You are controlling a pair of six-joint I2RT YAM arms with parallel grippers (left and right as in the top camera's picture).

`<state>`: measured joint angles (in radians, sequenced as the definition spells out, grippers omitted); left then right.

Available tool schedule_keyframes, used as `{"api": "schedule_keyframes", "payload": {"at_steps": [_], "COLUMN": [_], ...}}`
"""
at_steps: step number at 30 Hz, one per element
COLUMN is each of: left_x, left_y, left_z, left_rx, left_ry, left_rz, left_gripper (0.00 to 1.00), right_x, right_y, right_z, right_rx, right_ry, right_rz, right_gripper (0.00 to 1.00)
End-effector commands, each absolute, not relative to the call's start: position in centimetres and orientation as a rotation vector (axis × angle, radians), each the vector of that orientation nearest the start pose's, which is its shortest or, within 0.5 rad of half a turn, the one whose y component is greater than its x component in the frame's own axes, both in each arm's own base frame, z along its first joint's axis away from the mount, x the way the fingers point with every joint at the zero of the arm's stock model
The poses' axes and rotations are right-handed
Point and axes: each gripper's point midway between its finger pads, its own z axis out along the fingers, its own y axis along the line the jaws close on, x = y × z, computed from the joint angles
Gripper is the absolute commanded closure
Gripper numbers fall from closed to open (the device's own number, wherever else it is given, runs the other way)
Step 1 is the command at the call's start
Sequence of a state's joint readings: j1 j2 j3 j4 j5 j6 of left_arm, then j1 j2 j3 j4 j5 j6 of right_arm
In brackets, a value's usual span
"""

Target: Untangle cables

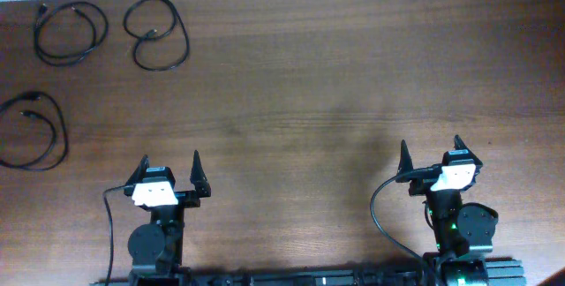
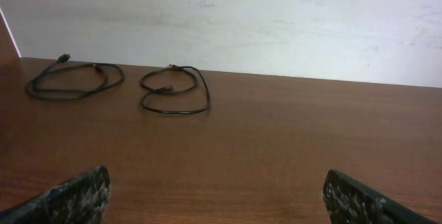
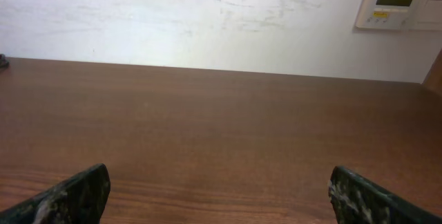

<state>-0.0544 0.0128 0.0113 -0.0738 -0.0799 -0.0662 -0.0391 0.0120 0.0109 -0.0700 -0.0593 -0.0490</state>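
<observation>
Three cables (image 1: 143, 39) lie separate on bench (image 1: 309, 101); untangling judged complete. Left pincer (image 1: 169, 158), right pincer (image 1: 430, 143) apart, empty; no grasp needed.

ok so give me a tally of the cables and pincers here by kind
black cables: 3
pincers, both open (left pincer, right pincer): 2
total: 5
</observation>
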Motion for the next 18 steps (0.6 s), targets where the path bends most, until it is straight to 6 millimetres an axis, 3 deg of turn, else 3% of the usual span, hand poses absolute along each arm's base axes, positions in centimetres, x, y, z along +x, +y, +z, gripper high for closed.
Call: {"api": "schedule_keyframes", "payload": {"at_steps": [1,18], "left_x": [24.61,24.62], "left_y": [0.35,0.23], "left_z": [15.57,15.59], "left_rx": [-0.092,-0.031], "left_ry": [1.65,1.652], "left_rz": [-0.016,0.03], "left_gripper": [0.01,0.01], "right_x": [24.62,24.62], "right_y": [0.07,0.07], "right_z": [15.6,15.6], "right_rx": [-0.052,-0.052], "right_ry": [1.647,1.647], "right_rz": [-0.02,-0.02], "right_gripper": [0.02,0.02]}}
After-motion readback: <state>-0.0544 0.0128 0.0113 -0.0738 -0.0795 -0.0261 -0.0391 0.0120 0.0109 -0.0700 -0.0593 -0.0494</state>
